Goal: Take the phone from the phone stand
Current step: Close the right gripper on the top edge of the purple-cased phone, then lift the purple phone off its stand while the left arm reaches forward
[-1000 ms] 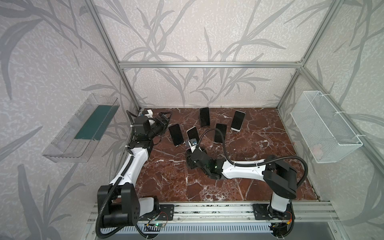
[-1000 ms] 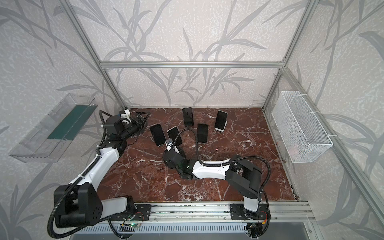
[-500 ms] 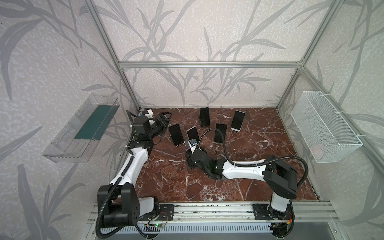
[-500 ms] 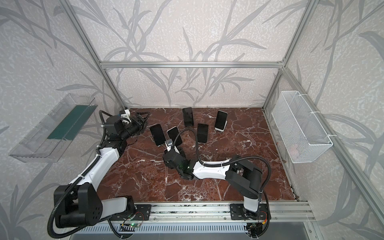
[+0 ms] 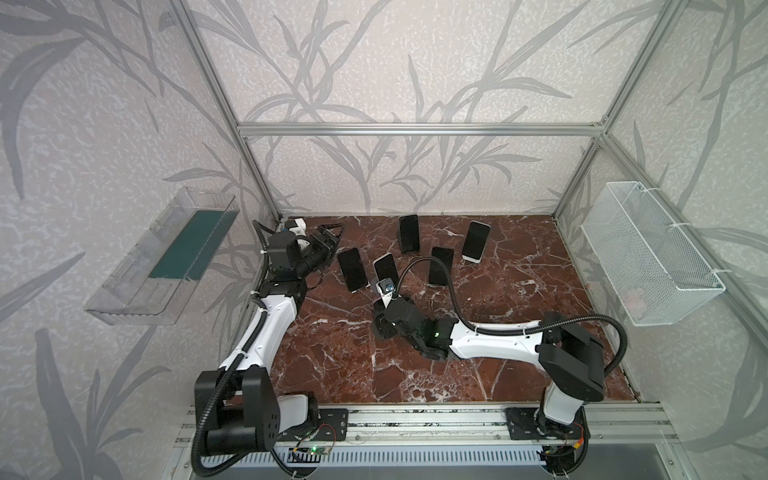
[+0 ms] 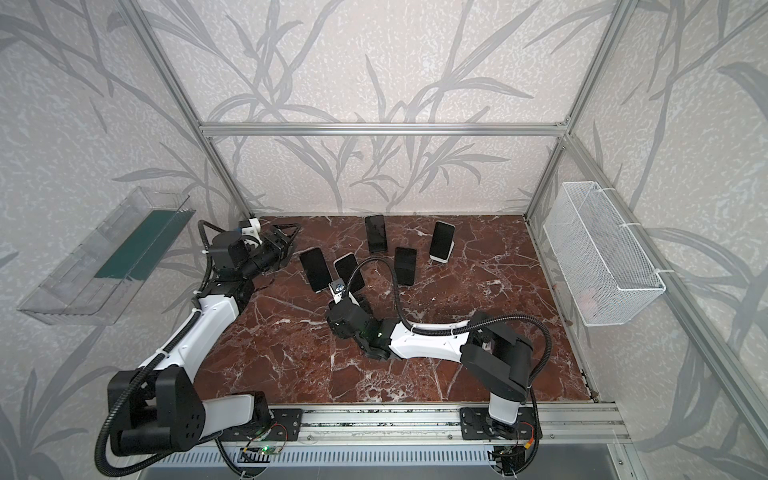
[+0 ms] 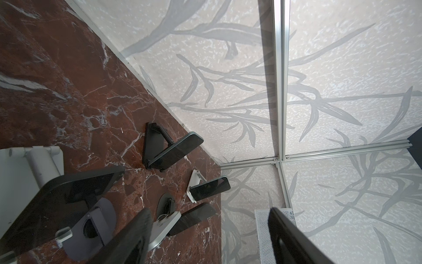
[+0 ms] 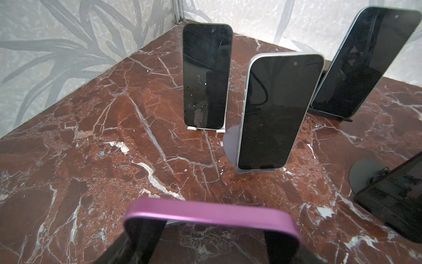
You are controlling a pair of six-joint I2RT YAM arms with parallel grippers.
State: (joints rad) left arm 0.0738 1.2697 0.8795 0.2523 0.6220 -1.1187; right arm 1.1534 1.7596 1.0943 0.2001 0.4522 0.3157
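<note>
Right gripper [image 8: 210,237] clamps a purple phone [image 8: 205,211] low over the table [image 5: 519,332], 9 o'clock of centre (its stand is hidden), so a straight lift seems next; left gripper [image 7: 210,237] hangs at 10 o'clock, jaws apart, empty.

**Soft, even light; blur up close**

Diffuse light lies evenly on the pale walls [image 5: 415,62]. The table [image 5: 540,270] shows only faint shadows beneath the arms. Dark screens mirror the room. In the wrist views the left fingers [image 7: 132,240] and purple phone [image 8: 210,214] are blurred. In both top views posts bow toward 3 and 9 o'clock.
</note>
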